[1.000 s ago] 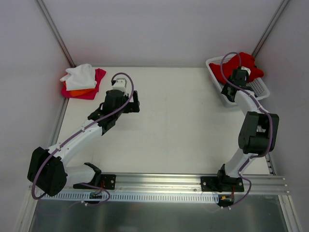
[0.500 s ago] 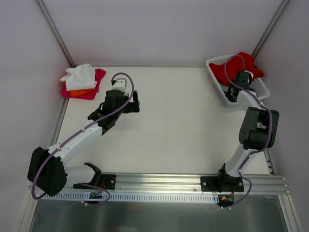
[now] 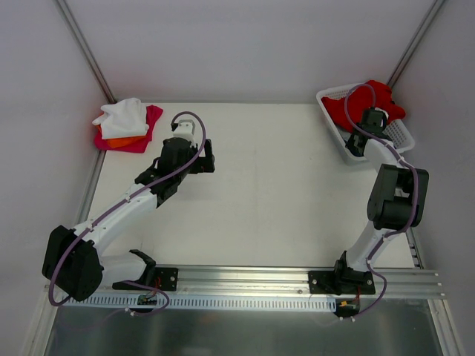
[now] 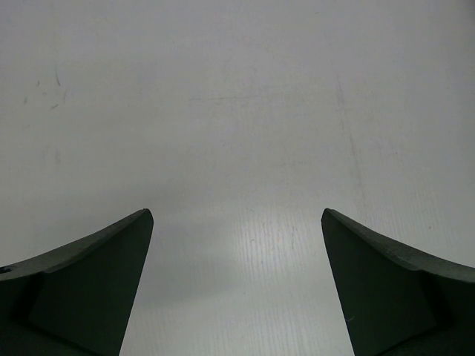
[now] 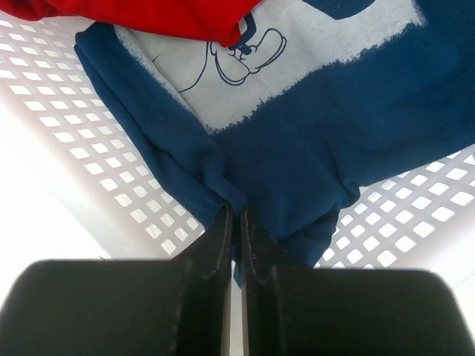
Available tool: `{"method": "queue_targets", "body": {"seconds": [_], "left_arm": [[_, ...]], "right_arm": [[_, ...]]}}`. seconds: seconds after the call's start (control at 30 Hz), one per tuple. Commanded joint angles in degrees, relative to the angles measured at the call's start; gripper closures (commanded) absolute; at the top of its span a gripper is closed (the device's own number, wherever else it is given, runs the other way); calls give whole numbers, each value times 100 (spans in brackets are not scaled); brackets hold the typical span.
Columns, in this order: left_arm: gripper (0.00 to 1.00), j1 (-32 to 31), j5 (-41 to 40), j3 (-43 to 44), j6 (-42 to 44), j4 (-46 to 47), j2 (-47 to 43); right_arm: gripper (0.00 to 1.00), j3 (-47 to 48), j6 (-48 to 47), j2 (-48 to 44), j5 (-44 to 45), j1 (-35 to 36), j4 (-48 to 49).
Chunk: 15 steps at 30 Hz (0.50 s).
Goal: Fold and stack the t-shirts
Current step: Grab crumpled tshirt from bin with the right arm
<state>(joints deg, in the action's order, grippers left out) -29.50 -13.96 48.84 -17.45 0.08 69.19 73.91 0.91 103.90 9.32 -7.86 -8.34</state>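
A navy blue t-shirt (image 5: pixel 312 148) with a white print lies in the white lattice basket (image 5: pixel 74 141), under a red t-shirt (image 5: pixel 148 15). My right gripper (image 5: pixel 237 215) is shut on a fold of the navy cloth. From above, that gripper (image 3: pixel 358 146) reaches into the basket (image 3: pixel 330 100) beside the red t-shirt (image 3: pixel 378 96). At the table's far left corner lies a stack: white t-shirt (image 3: pixel 122 115) over orange (image 3: pixel 122 139) over magenta (image 3: pixel 152 115). My left gripper (image 4: pixel 237 222) is open above bare table, also visible from above (image 3: pixel 206 157).
The basket stands at the far right corner against the right wall. A metal rail (image 3: pixel 245 278) carries both arm bases along the near edge. Grey walls enclose the table on three sides.
My right gripper moved deeper into the basket and closed on the navy t-shirt. The left arm has not moved.
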Motion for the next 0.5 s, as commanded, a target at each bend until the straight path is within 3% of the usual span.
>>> {"method": "queue_targets", "body": {"seconds": [0.0, 0.47], "left_arm": [[1, 76, 60, -15, -21, 36, -63], [1, 67, 191, 3, -118, 36, 7]], "right_arm": [[100, 106, 50, -500, -133, 56, 140], [100, 966, -407, -2013, 193, 706, -466]]}}
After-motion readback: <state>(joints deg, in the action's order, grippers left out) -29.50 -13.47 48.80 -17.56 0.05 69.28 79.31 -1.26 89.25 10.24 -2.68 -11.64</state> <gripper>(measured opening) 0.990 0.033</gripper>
